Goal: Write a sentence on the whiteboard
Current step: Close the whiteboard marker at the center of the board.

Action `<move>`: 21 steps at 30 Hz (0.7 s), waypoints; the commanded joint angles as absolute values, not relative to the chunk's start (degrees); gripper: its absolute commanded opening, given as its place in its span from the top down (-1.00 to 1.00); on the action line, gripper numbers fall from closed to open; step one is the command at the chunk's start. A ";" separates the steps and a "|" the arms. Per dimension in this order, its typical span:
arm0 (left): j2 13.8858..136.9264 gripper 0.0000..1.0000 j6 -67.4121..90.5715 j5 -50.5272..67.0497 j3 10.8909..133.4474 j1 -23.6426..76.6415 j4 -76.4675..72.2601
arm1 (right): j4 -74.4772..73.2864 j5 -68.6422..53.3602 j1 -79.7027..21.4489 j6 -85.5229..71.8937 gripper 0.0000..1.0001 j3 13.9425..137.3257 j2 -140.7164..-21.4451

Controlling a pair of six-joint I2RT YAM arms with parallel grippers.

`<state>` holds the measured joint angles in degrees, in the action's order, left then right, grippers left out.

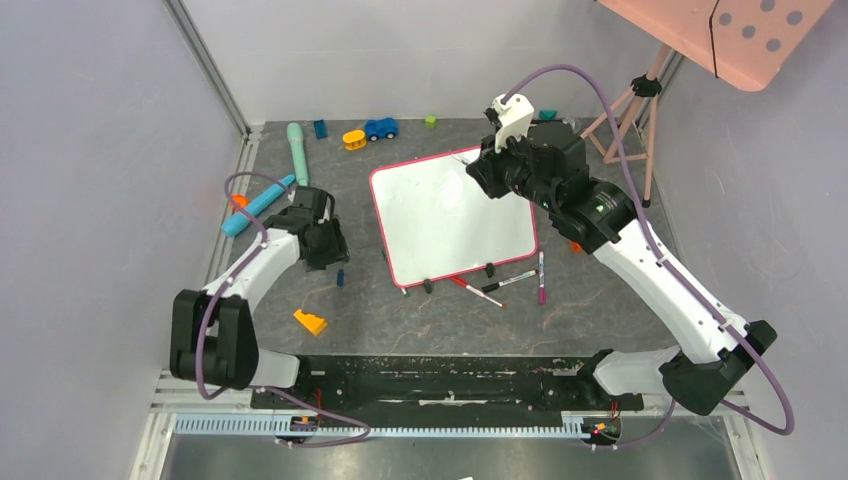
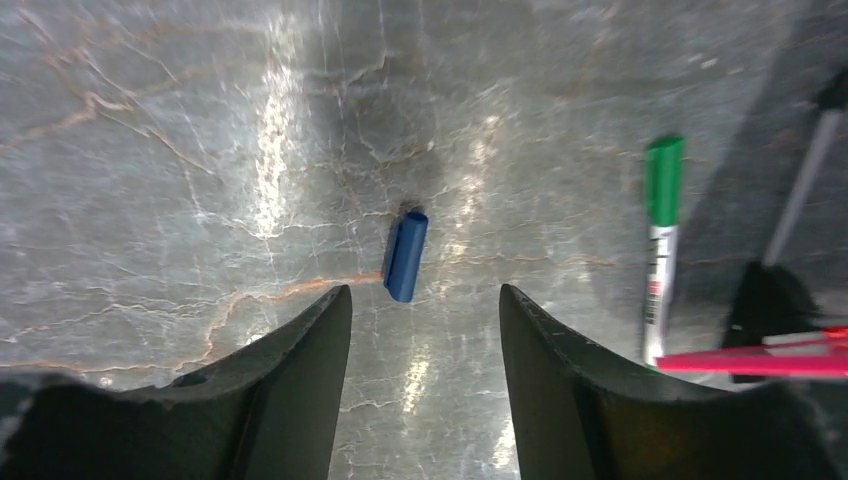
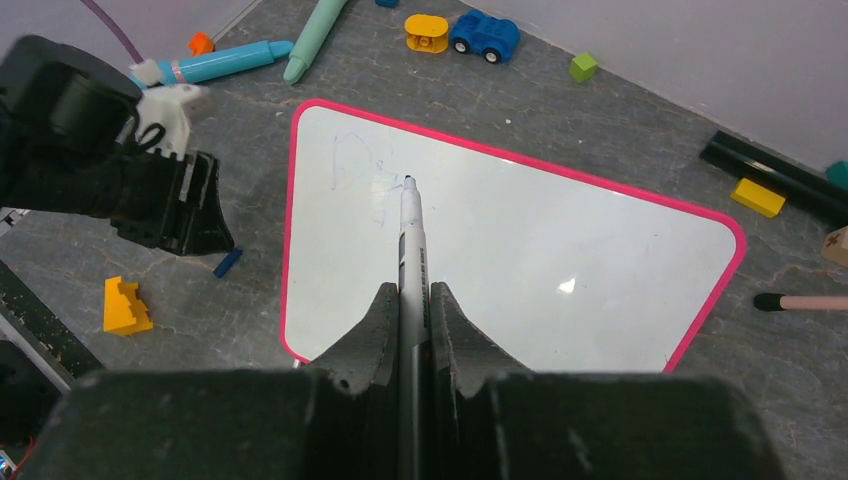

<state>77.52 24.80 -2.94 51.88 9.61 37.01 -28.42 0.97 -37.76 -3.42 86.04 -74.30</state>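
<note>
Left wrist view first: left gripper (image 2: 425, 300) hangs over the grey marbled table (image 2: 150, 150), jaws apart, gripping nothing, with a small blue plastic cap (image 2: 405, 256) lying just ahead. At centre, the white pink-framed whiteboard (image 1: 450, 225) stands propped up off the table. Right gripper (image 3: 410, 305) is clamped on a white-barrelled marker (image 3: 411, 235), its tip at faint handwritten strokes (image 3: 350, 165) near the board's corner.

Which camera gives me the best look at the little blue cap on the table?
Left wrist: the blue cap lies large and unobstructed ahead of the open left pincer. Top external shows a tiny blue speck; right wrist shows a small sliver beside that pincer.
</note>
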 commanded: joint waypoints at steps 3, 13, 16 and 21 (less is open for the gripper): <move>82.86 -0.21 24.12 -1.00 48.47 9.58 32.40 | -27.46 0.18 -37.62 -3.77 1.00 86.25 -72.26; 95.02 0.20 22.94 -1.58 50.79 9.57 30.06 | -27.45 0.87 -37.58 -3.00 1.00 85.21 -71.09; 95.37 0.82 23.38 -2.57 51.01 9.49 30.70 | -28.18 0.82 -37.62 -2.87 1.00 85.32 -71.21; 83.74 0.96 19.40 4.40 49.23 10.25 28.08 | -34.51 -5.31 -36.78 -3.74 1.00 88.86 -74.88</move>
<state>91.15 23.62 -1.63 51.27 9.50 31.99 -29.69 -0.08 -37.60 -3.38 85.43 -72.47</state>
